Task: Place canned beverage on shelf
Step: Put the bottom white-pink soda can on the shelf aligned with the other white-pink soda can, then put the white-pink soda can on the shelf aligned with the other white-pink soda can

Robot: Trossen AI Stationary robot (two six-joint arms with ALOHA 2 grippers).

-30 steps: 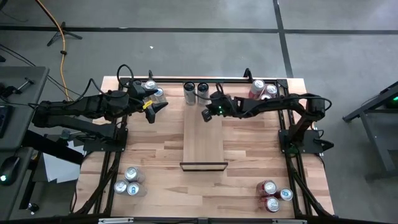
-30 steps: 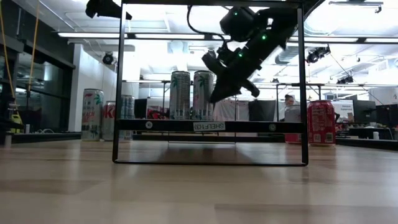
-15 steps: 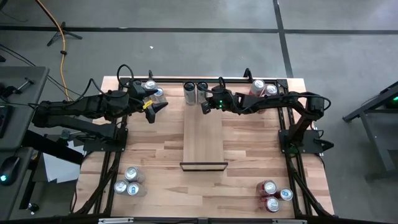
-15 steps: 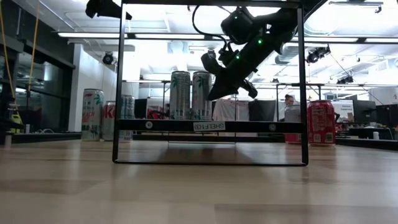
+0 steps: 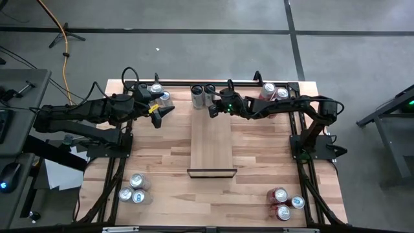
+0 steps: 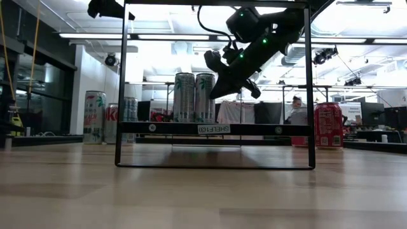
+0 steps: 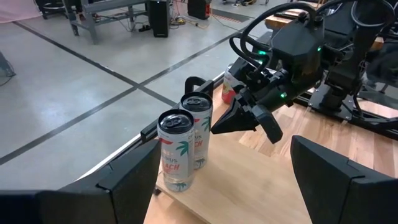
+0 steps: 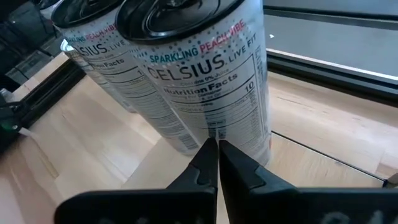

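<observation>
Two tall white Celsius cans (image 5: pixel 203 96) stand upright side by side on the far end of the pale wooden shelf panel (image 5: pixel 212 145). They also show in the low view (image 6: pixel 194 97). My right gripper (image 5: pixel 212 112) is shut. It hovers at the shelf's far end with its tips right in front of the nearer can (image 8: pixel 205 74). My left gripper (image 5: pixel 162 111) is wide open and empty, held above the table to the left of the cans, which it sees in its wrist view (image 7: pixel 183 146). My right gripper points its shut fingertips (image 8: pixel 214 155) slanting down from the right at the lower side wall of the nearer can (image 8: pixel 217 127). I cannot tell whether they touch it. The can stands upright on the shelf.
More cans stand in the far left corner (image 5: pixel 157 90), the far right corner (image 5: pixel 272 92), the near left (image 5: pixel 134 188) and the near right (image 5: pixel 283 202). A black rail (image 5: pixel 233 83) runs along the far edge behind the Celsius cans.
My right gripper has moved toward the table's far edge and a little left, from over the shelf's far end up to the two Celsius cans. The right can has shifted a little left, up to the other can.
</observation>
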